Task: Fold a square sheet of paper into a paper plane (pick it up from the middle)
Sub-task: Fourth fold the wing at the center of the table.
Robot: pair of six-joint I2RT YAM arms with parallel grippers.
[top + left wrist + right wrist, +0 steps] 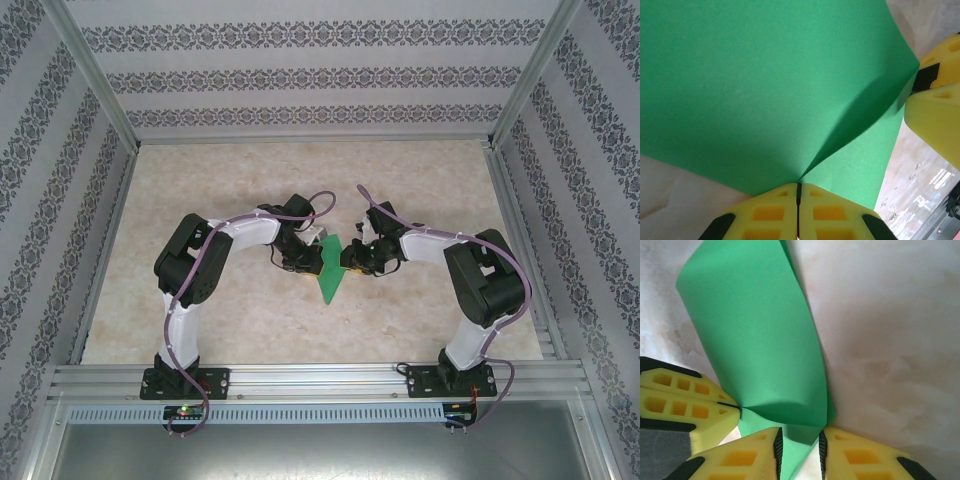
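The square sheet of paper (pixel 331 270) is bright green and sits mid-table between my two grippers, bent over in a loose curl rather than lying flat. My left gripper (pixel 799 185) is shut on the left edge of the sheet (pixel 765 90), where a soft fold begins. In the right wrist view the left gripper (pixel 738 408) pinches the sheet (pixel 755 335) from the left. My right gripper (pixel 799 434) has its fingers apart, with the sheet's bent lower part running between them. Its yellow fingers (pixel 935 100) meet the sheet's far corner. The paper plane is out of view.
The table (pixel 200 190) has a pale marble-pattern top. Aluminium rails (pixel 320 378) run along the near edge and up the sides, and patterned walls (pixel 300 80) close in the back and both sides. Purple cables loop over both arms.
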